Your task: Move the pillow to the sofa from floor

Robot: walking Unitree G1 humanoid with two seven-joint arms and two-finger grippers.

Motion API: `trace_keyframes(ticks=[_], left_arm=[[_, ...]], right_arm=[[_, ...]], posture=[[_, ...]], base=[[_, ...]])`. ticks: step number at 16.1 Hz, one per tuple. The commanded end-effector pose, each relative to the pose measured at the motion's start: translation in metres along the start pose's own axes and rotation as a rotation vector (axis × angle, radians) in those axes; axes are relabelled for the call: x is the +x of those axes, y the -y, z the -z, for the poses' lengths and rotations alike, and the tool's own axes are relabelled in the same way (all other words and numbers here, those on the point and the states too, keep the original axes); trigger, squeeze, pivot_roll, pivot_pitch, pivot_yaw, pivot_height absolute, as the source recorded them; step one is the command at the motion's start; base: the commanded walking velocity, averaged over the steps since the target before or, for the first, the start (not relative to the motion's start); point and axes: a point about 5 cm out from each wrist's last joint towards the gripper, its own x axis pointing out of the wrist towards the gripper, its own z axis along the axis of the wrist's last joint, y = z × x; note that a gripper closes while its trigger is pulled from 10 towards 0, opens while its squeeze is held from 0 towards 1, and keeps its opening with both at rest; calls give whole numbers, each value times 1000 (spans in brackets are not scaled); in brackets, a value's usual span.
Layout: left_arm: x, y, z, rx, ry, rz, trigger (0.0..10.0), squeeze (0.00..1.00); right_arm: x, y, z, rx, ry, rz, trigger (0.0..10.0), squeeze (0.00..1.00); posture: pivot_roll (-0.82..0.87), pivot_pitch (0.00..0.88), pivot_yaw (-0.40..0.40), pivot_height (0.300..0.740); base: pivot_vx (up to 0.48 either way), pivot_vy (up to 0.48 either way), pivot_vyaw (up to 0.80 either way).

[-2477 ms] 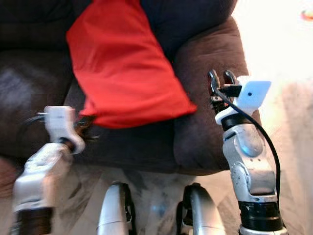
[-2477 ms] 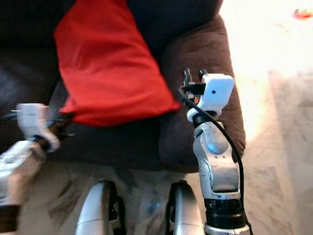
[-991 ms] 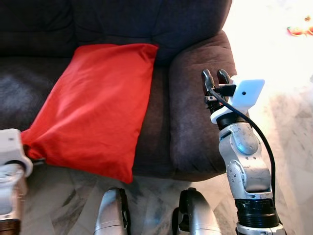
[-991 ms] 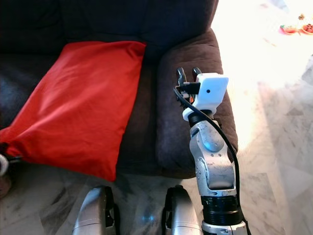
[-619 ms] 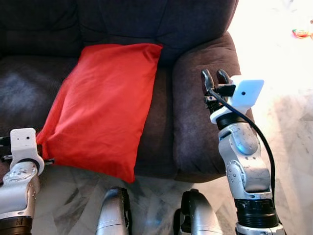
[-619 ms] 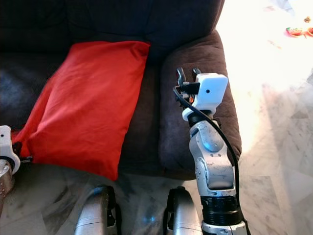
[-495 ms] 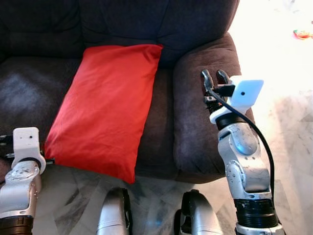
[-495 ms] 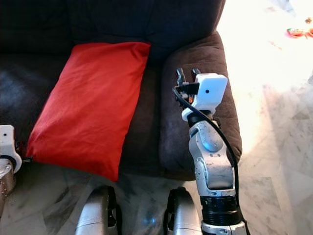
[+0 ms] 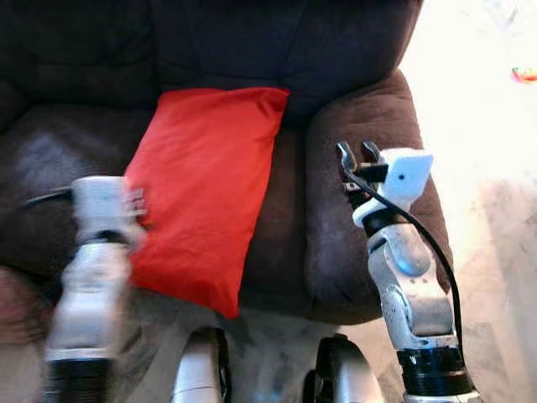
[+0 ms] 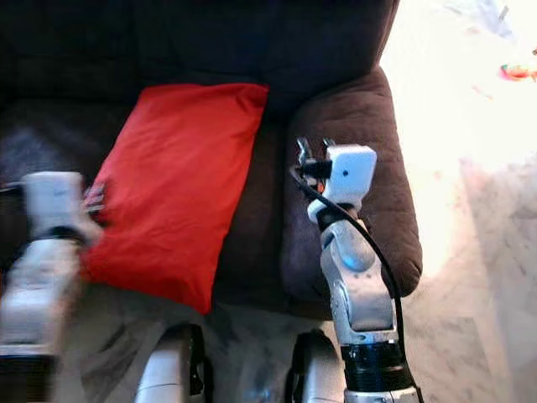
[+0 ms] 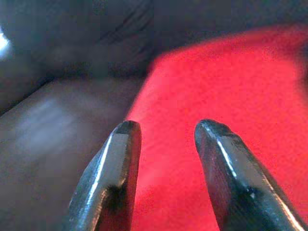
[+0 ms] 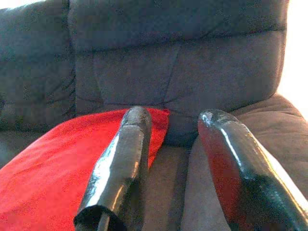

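Pillow (image 9: 205,189) lies on sofa (image 9: 369,117), beside left hand (image 11: 166,144).

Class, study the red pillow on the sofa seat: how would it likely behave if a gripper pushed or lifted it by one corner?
The red pillow looks soft and wrinkled, so it would probably sag and fold. One corner overhangs the sofa seat, so a push might slide it off.

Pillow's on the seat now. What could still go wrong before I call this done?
1. The red pillow's lower corner hangs past the sofa's seat edge, so it may slide back to the floor.
2. The open left gripper sits right at the pillow's left edge; pulling away could snag the fabric and drag it.
3. The right gripper hovers over the armrest and could brush it.
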Motion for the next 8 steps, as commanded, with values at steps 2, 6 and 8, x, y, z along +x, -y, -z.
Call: trace_keyframes(ticks=[2, 6, 8], left_arm=[[-3, 38, -16, -25, 145, 107, 10000, 0], [3, 51, -18, 20, 192, 157, 10000, 0], [6, 42, -11, 34, 183, 133, 10000, 0]], right_arm=[[-11, 5, 16, 6, -27, 37, 10000, 0], [-17, 12, 25, 11, -19, 77, 10000, 0], [-17, 14, 29, 3, -23, 89, 10000, 0]], posture=[[53, 143, 40, 631], [49, 137, 55, 631], [49, 138, 59, 631]], base=[[0, 0, 0], [0, 0, 0], [0, 0, 0]])
